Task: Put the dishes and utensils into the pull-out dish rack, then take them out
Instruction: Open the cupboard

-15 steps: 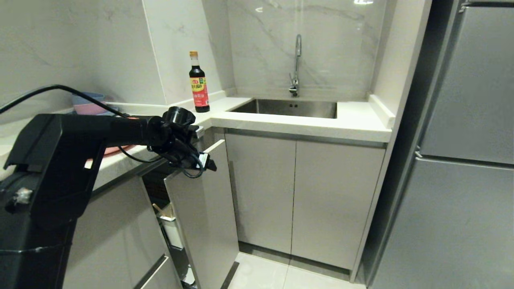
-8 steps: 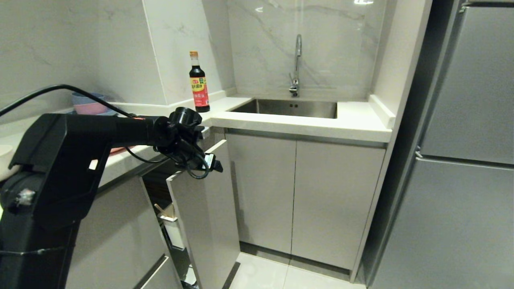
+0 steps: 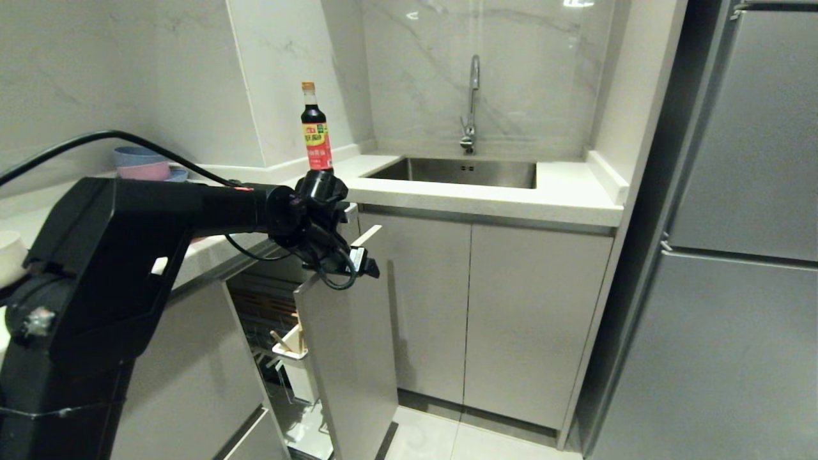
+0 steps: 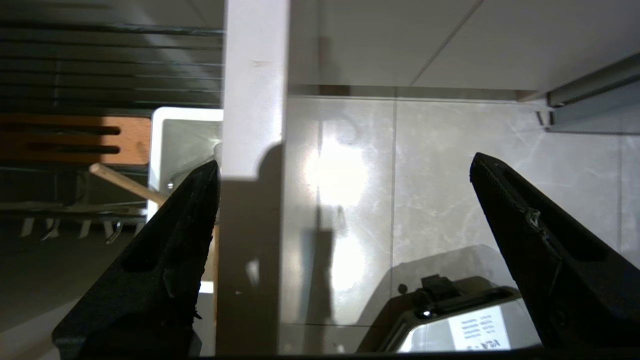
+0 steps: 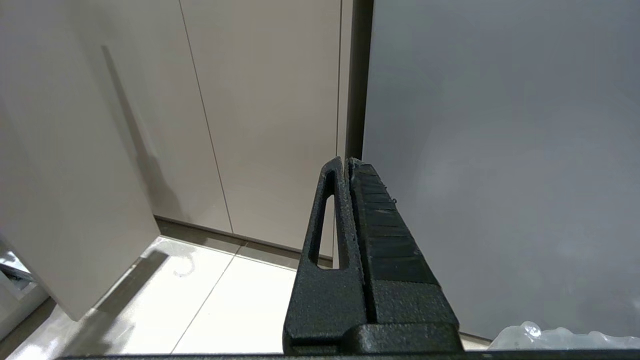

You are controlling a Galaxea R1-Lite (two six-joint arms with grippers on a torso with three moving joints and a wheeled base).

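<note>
Rack drawer [image 3: 348, 358] sits partly pulled out at lower centre-left of the head frame, its flat pale grey front panel angled toward the floor tiles. Left gripper [image 3: 358, 262] hangs at the panel's top edge, centre-left of frame, fingers spread wide and straddling the edge: in the left wrist view one finger [image 4: 170, 260] sits on the rack side of the panel [image 4: 252, 200], the other on the floor side, nothing pinched. White utensil cup [image 3: 295, 358] just behind the panel, chopsticks [image 3: 281, 340] poking out of it at a tilt; one stick also shows in the wrist view [image 4: 125, 182] beside the slotted wooden strip [image 4: 75, 140]. Chrome wires of the basket show behind the cup. Cream bowl [image 3: 9, 255] cut off at far left edge on the counter. Stacked blue and pink bowls [image 3: 144, 165] upper left, soy sauce bottle [image 3: 317, 131] upper centre-left by the sink [image 3: 460, 171]. Right gripper [image 5: 350, 170] pressed together, empty, facing cabinet doors and fridge side.
</note>
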